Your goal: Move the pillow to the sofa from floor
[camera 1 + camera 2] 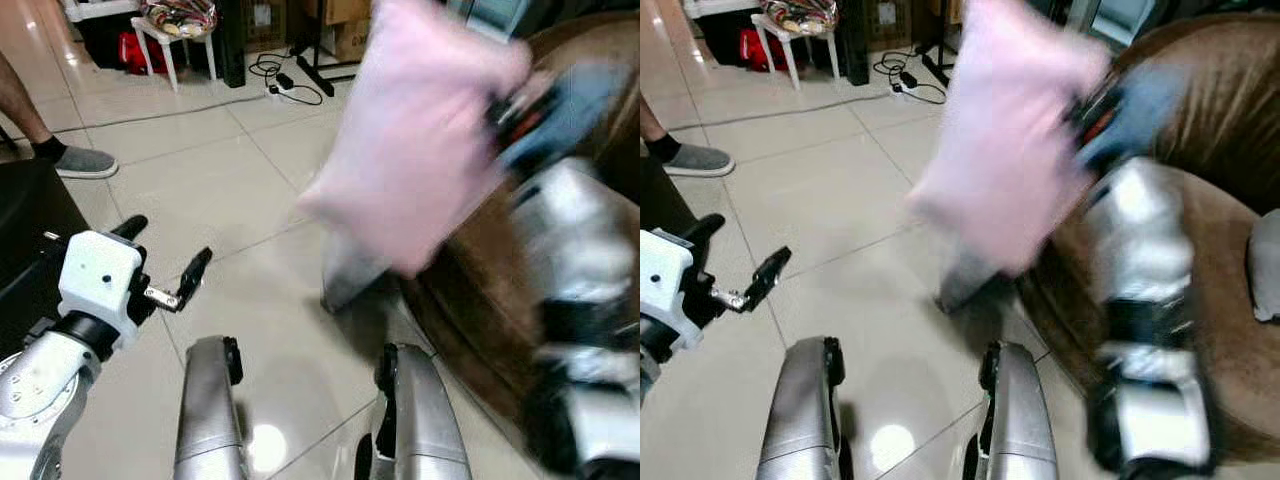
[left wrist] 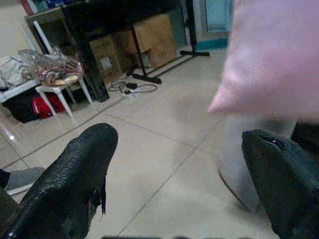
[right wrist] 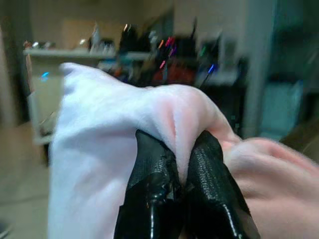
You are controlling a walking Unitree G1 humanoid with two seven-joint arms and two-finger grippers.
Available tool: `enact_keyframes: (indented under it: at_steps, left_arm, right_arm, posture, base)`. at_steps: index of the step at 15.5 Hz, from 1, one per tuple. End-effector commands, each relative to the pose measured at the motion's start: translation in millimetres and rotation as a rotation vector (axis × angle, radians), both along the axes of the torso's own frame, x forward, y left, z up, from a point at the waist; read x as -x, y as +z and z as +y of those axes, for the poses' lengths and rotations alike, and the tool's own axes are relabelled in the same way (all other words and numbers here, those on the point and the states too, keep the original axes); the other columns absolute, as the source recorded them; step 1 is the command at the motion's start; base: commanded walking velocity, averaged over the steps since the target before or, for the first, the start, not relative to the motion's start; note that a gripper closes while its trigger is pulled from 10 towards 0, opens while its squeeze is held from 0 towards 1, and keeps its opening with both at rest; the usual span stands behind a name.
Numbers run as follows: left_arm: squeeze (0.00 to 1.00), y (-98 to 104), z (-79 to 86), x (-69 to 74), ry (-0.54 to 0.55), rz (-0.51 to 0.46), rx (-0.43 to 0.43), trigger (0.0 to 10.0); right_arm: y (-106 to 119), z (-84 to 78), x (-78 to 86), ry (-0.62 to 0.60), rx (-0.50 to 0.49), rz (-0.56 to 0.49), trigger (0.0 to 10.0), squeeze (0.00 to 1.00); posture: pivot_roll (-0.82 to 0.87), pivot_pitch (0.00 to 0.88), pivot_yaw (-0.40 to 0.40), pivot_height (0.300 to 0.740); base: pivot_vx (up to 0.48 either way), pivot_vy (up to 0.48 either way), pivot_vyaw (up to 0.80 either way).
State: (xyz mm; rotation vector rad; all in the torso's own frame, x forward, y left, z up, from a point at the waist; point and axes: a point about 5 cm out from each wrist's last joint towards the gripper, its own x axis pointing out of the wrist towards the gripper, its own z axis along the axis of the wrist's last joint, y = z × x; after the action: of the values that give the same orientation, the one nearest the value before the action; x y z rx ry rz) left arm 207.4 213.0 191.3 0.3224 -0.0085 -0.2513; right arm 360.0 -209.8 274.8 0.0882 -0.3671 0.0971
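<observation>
Beside sofa, right gripper (clamped) lifts pillow.

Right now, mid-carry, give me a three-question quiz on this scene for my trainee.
1. True or false: the pink pillow is lying on the floor.
2. Which gripper is pinching the pillow's fabric? A) left gripper B) right gripper
3. Fill in: the brown sofa is on the robot's ___ side.

Key:
1. False; it is up in the air, beside the sofa.
2. B; the fingers are closed on a fold of it, while the left gripper is open and holds nothing.
3. Right.
</observation>
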Motion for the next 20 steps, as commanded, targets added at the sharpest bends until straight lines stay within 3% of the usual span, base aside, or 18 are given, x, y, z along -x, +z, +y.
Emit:
enact_keyframes:
  at_steps: [1, 2, 3, 6, 8, 12, 20]
  left_arm:
    - [0.0, 0.2, -2.3, -3.2, 0.015, -0.01, -0.006, 10.0]
    - [0.0, 2.9, -3.6, -8.0, 0.031, -0.034, -0.002, 10.0]
    - [0.0, 3.4, -3.8, -11.2, 0.038, -0.048, -0.001, 10.0]
    - [0.0, -3.6, -3.0, -15.1, 0.07, -0.045, -0.013, 10.0]
    - [0.0, -6.5, -6.2, -17.9, 0.097, -0.056, 0.007, 10.0]
    - [0.0, -9.5, -3.6, -26.4, 0.146, -0.071, -0.005, 10.0]
    - [0.0, -19.0, -2.4, -33.0, 0.193, -0.049, -0.034, 10.0]
  right_arm:
    - [24.3, -21.5, 2.9, -0.086, 0.04, -0.031, 10.0, 0.0]
    - [46.0, -34.8, 6.5, -0.164, 0.086, -0.044, 10.0, 0.0]
    - [47.8, -35.0, 6.8, -0.222, 0.13, -0.01, 10.0, 0.0]
    - [15.0, -12.3, 1.9, -0.185, 0.122, 0.107, 10.0, 0.0]
    - [-32.2, 16.2, -5.0, -0.202, 0.138, 0.243, 10.0, 0.0]
    - [-76.8, 41.3, -12.3, -0.225, 0.086, 0.368, 10.0, 0.0]
    - [-86.5, 49.5, -8.5, -0.248, 0.03, 0.387, 10.0, 0.0]
  posture:
    - [0.09, 0.0, -0.101, 0.479]
    - [0.08, 0.0, -0.101, 0.479]
    - [0.08, 0.0, -0.105, 0.479]
    - [0.1, 0.0, -0.11, 0.489]
    - [0.11, 0.0, -0.113, 0.514]
    - [0.12, 0.0, -0.123, 0.554]
    - [0.09, 0.0, -0.109, 0.644]
  base:
    - [0.0, 0.0, 0.0]
    - [0.0, 0.0, 0.0]
    - [0.0, 0.0, 0.0]
    - [0.0, 0.0, 0.0]
    - [0.0, 0.0, 0.0]
    - [0.0, 0.0, 0.0]
    - [0.0, 0.0, 0.0]
